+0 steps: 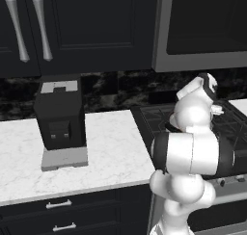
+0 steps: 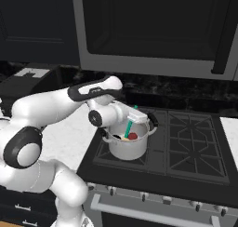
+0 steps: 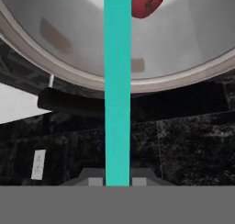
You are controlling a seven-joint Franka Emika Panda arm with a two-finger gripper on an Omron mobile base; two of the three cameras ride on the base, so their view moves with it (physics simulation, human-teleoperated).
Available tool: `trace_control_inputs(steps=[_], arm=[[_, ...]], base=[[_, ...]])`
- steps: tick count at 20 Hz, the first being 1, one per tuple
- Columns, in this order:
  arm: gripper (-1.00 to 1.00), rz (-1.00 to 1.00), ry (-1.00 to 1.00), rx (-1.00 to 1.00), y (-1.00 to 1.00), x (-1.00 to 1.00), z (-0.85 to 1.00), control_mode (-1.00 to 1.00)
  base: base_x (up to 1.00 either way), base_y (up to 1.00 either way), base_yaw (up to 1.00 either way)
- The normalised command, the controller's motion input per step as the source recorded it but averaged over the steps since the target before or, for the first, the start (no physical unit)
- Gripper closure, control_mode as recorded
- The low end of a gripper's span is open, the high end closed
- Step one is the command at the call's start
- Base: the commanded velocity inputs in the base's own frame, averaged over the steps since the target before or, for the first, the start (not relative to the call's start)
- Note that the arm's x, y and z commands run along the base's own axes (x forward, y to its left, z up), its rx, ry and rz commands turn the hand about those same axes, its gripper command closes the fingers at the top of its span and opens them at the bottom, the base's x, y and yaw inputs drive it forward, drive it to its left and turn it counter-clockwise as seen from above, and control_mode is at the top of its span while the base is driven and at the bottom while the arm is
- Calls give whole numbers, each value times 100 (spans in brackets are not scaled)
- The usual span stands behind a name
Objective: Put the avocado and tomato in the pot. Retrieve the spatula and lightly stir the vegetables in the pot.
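Pincer: the pincer [image 3: 117,181] is clamped narrow on the spatula [image 3: 117,85], whose teal handle rises straight from between the tips in the hand view; in the right base view the pincer [image 2: 135,116] hangs just above the pot's rim with the handle slanting down inside.
Spatula: retrieved and held, its lower end down in the pot; the yellow-orange head itself cannot be made out with certainty, though a pale patch lies at the pot floor in the right base view.
Pot: the pot [image 2: 126,147] stands on the front left burner of the stove [image 2: 195,151]; in the hand view its pale inside and steel rim [image 3: 193,74] lie beyond the handle, one black side handle [image 3: 69,102] on the near side.
Tomato: the tomato [image 2: 133,136] lies in the pot, just beside the spatula's shaft; the hand view shows it [image 3: 148,2] at the far side of the pot floor.
Avocado: cannot be made out in the pot, so that half of the loading cannot be confirmed.
Progress: judged from this, the tomato is in, the spatula is fetched and lowered; the light stirring looks to be the step in hand, and nothing shows it as finished.
Hand view adds: the grip itself and the tomato's stem mark, close up.
Right base view adds: the whole pot on the burner and the arm's reach over it.
Left base view adds: the marble desk [image 1: 111,147] with a dark coffee machine [image 1: 60,121] well apart from the stove; the arm's body hides the pot here.
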Motion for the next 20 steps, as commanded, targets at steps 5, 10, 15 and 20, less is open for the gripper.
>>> trace_control_inputs(steps=[5, 10, 15, 20], arm=[[100, 3, -29, 6, 7, 13, -9, -100], [100, 10, -61, -3, 10, 6, -48, -100], [100, 6, -52, -8, 10, 0, -74, -100], [100, 0, -11, 0, 1, 4, -24, -100]], base=[[0, 0, 0], [0, 0, 0], [0, 0, 0], [0, 0, 0]])
